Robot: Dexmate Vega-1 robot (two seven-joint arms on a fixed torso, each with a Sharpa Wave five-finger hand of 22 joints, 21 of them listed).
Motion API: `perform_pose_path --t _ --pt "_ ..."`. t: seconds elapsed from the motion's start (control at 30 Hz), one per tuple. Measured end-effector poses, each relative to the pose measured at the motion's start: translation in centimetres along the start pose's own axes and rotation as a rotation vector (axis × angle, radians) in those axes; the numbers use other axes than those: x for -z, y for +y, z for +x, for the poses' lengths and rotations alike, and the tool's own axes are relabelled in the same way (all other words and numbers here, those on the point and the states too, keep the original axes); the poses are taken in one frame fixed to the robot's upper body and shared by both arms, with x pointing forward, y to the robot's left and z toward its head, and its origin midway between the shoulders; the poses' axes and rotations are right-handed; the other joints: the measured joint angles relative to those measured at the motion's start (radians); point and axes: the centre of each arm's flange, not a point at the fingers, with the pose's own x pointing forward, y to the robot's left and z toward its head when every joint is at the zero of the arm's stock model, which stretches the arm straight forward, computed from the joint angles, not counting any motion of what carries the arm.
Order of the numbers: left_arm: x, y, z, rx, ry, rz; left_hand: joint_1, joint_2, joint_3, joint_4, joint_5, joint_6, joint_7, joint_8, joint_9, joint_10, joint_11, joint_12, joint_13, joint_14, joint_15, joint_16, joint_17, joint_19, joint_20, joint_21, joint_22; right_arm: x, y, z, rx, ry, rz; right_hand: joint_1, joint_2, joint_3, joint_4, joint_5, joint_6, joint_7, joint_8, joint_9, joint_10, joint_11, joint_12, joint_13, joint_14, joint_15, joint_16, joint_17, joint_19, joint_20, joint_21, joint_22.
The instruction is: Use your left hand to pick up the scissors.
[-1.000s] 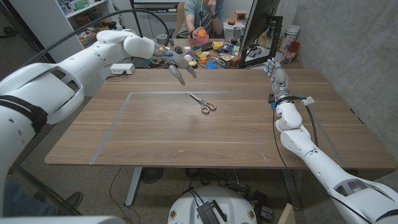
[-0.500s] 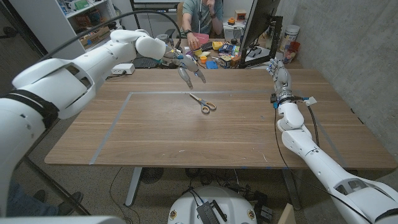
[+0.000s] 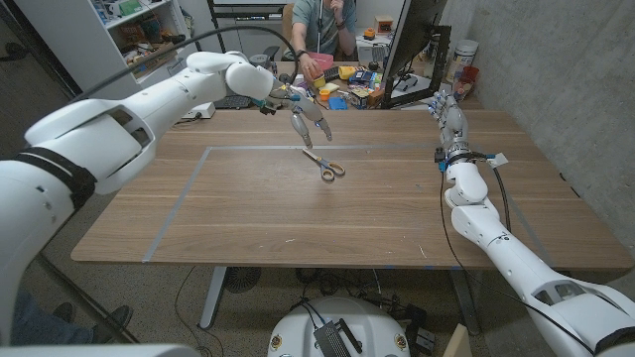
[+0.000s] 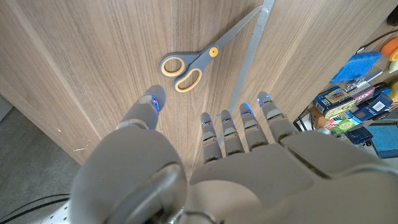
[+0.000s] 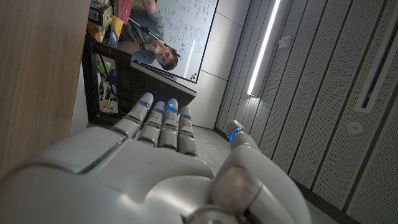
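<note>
The scissors (image 3: pixel 324 165) lie closed on the wooden table (image 3: pixel 248 218), grey blades pointing back-left and orange handles toward the front-right; in the left wrist view the scissors (image 4: pixel 199 60) sit just beyond the fingertips. My left hand (image 3: pixel 307 116) hovers above the table, a little behind and left of the scissors, fingers spread and pointing down, holding nothing. My left hand (image 4: pixel 211 155) has open air between thumb and fingers. My right hand (image 3: pixel 447 115) is held about level at the table's right, fingers pointing toward the back and apart, empty; the same right hand (image 5: pixel 168 149) holds nothing.
A taped rectangle outline (image 3: pixel 189 183) marks the table top around the scissors. Clutter of small coloured objects (image 3: pixel 337 94) and a monitor (image 3: pixel 412 45) line the back edge. A person (image 3: pixel 322 25) sits behind the table.
My left hand has moved right and down toward the scissors over the last second. The scissors and my right hand have stayed put.
</note>
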Motion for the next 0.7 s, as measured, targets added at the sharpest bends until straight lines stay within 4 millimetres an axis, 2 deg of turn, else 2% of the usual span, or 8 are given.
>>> perform_pose_path --t 0.13,0.23,0.4,0.7 --pt "-0.6 -0.1 0.0 -0.019 0.035 0.052 0.015 0.001 -0.011 -0.002 0.005 0.056 0.010 0.020 0.001 0.020 -0.006 0.014 0.005 0.004 0.003 0.000 0.000 0.000 0.000 0.000 0.000 -0.1 -0.2 0.0 0.005 -0.006 0.002 0.000 0.000 0.000 0.000 0.000 0.005 -0.005 0.000 0.000 0.000 0.000 0.000 0.000 0.000 0.000 0.000 0.000 0.000 0.000 0.000 0.000" --pt "-1.2 -0.2 0.0 -0.030 0.060 0.095 0.025 0.001 -0.015 -0.007 0.005 0.078 0.010 0.021 0.001 0.037 -0.015 0.019 0.005 0.018 -0.003 0.006 0.000 0.000 0.000 0.000 0.000 -0.1 -0.3 0.0 0.009 -0.010 0.005 0.000 0.000 0.000 0.000 0.000 0.005 -0.005 0.000 0.000 0.000 0.000 0.000 0.000 0.006 -0.006 0.000 0.000 0.000 0.000 0.000 0.000" --pt "-2.0 -0.5 -0.1 -0.045 0.092 0.138 0.031 -0.001 -0.019 -0.002 0.005 0.077 0.011 0.021 0.001 0.040 -0.018 0.022 0.010 0.028 -0.006 0.008 0.000 0.000 0.000 0.000 0.000 -0.1 -0.5 -0.2 0.014 -0.011 0.009 0.000 0.000 0.000 0.000 0.000 0.005 -0.005 0.000 0.000 0.004 -0.004 0.000 0.000 0.011 0.000 0.000 0.000 0.000 0.000 -0.007 0.000" --pt "-2.9 -1.3 -0.4 -0.089 0.146 0.163 0.039 -0.004 -0.028 -0.003 0.005 0.056 0.036 0.018 0.006 0.040 -0.018 0.022 0.014 0.030 -0.003 0.008 0.000 0.000 0.000 0.000 0.000 0.1 -0.5 -0.7 0.015 -0.011 0.014 0.000 0.000 0.000 0.000 0.004 0.005 -0.005 0.000 0.000 0.004 -0.004 0.000 0.000 0.011 0.000 0.000 -0.002 0.000 0.000 -0.007 0.000"
